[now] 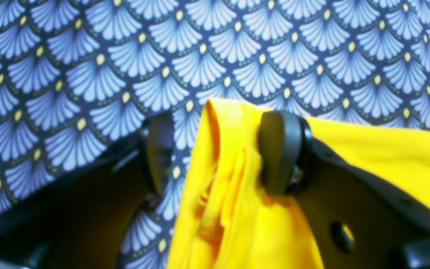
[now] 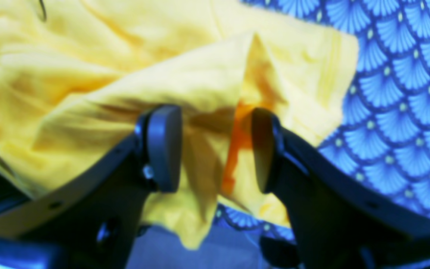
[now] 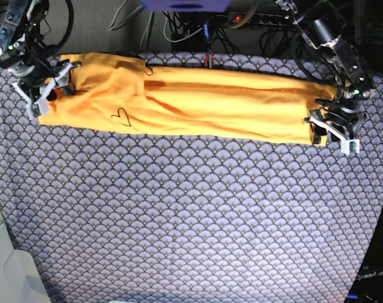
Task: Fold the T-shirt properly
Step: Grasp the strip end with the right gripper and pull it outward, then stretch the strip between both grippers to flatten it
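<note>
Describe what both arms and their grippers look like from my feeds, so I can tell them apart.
Both arms are black, jointed metal with dark cables looped along them. The left gripper and right gripper have white bracket-like parts in the base view. Close up, each gripper has black fingers ending in rounded oval pads, with small screws and holes in the finger bodies. No markings are legible.

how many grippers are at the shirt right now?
2. The right gripper is at the shirt's end on the base view's left; the left gripper is at the opposite end. Both have jaws open with fabric between them. None hidden.
</note>
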Robot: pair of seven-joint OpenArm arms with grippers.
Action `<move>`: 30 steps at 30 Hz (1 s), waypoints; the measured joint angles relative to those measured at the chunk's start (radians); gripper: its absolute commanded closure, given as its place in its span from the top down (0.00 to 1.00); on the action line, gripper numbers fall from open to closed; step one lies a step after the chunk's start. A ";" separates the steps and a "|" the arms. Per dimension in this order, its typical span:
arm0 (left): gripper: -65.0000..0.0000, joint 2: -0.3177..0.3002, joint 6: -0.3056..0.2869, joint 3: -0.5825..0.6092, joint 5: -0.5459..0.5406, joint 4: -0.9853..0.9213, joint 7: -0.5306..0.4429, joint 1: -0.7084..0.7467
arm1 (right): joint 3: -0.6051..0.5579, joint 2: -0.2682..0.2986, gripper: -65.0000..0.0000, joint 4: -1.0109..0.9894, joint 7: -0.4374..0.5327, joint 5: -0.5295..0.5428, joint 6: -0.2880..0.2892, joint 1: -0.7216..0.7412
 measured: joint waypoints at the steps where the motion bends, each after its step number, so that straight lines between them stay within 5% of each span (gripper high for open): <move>1: 0.55 0.000 0.000 0.000 0.000 0.000 0.000 0.000 | 0.000 0.000 0.45 -0.011 -0.005 -0.006 0.000 -0.003; 15: 0.55 0.000 0.000 -0.003 0.000 0.000 0.000 0.000 | -0.070 0.019 0.00 -0.026 0.044 -0.011 0.000 -0.010; 30: 0.55 0.000 0.000 -0.003 0.000 0.000 0.000 0.000 | -0.063 0.084 0.00 -0.020 0.036 -0.001 0.000 0.075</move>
